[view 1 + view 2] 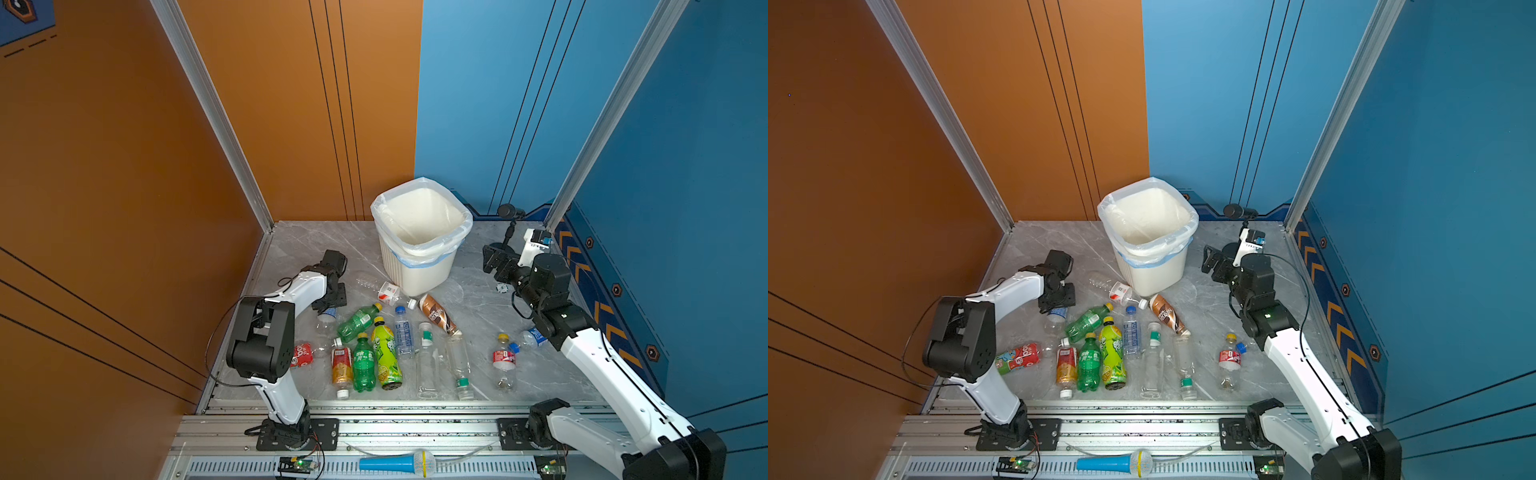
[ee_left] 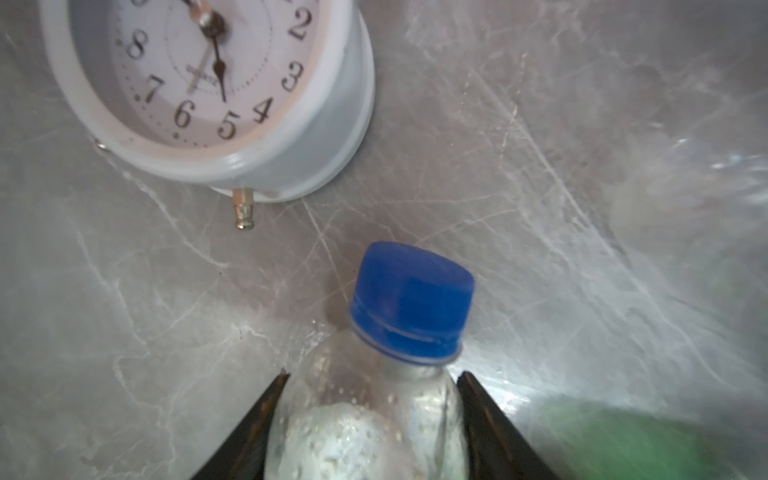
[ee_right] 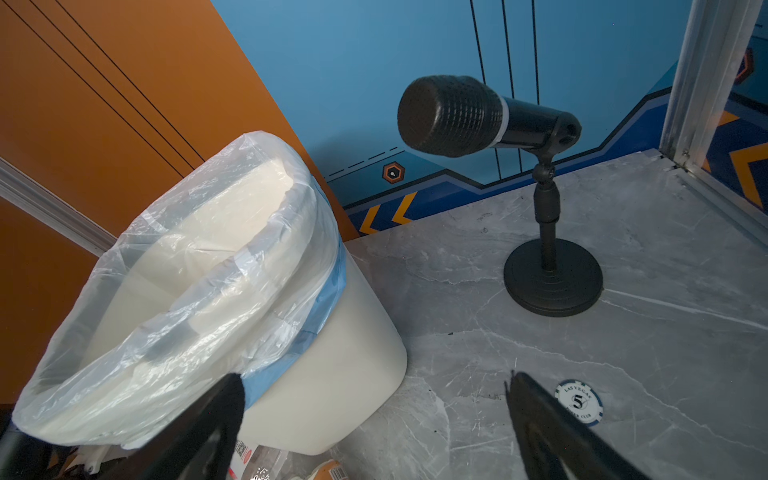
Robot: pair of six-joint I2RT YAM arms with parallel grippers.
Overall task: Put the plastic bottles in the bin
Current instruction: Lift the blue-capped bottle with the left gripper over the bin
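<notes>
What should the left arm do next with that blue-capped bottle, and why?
Probably lift it straight up. The left gripper looks closed on the blue-capped bottle, which lies on the table near the alarm clock, and the bin stands much taller than it.

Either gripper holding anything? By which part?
Left gripper pinches the clear blue-capped bottle at its shoulder, just below the cap. Right gripper is open, empty.
</notes>
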